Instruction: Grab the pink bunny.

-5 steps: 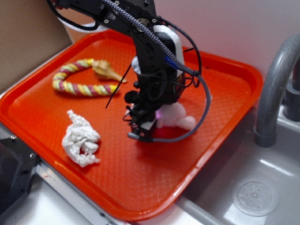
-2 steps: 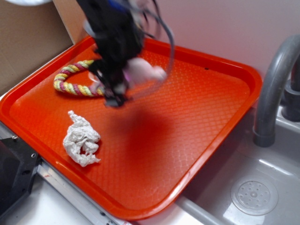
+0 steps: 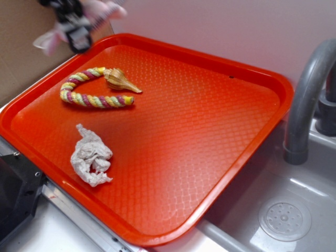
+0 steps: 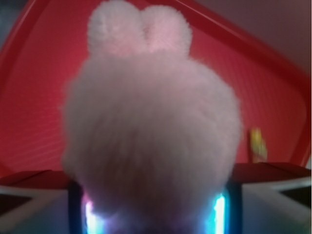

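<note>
The pink bunny point(image 4: 151, 131) sits clamped in the gripper point(image 3: 79, 26), jaws pressed to its flanks, ears pointing straight out away from the wrist. It hangs off the orange tray point(image 3: 226, 131), above the far left corner, well apart from the paper wad point(image 3: 91, 156).

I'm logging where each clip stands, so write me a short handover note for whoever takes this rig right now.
Gripper: shut on the pink bunny, raised at the top left of the exterior view, blurred.
Pink bunny: off the orange tray, filling the wrist view between the fingers.
On the tray: rope toy, a small shell-like piece at its end, crumpled paper wad, all untouched.
Done: the grab and lift.
Left: nothing but keeping the hold steady.
</note>
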You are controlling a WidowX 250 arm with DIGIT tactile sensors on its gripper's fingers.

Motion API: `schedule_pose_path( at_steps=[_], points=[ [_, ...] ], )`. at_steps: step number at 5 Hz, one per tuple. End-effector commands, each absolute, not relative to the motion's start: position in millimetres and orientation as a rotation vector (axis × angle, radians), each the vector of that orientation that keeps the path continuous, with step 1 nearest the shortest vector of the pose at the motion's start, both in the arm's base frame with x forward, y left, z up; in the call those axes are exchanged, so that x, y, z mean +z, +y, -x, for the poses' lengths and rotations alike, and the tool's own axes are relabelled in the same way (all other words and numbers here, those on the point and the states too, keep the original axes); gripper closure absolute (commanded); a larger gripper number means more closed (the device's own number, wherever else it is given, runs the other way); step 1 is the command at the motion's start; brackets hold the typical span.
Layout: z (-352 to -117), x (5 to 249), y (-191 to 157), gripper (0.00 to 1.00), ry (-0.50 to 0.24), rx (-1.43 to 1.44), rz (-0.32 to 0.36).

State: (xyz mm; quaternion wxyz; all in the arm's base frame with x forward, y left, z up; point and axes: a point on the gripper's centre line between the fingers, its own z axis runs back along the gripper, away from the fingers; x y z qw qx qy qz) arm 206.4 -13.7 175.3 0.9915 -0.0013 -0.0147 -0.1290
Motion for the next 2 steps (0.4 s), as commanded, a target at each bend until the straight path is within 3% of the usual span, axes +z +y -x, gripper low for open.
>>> schedule_pose_path(
  at_steps=[1, 2],
  points=[
    [-174.2, 215.5, -32.8, 1.0, -0.132, 0.112, 0.044],
    [-178.0, 207.8, -37.4, 1.0, -0.134, 0.059, 0.026]
  ],
)
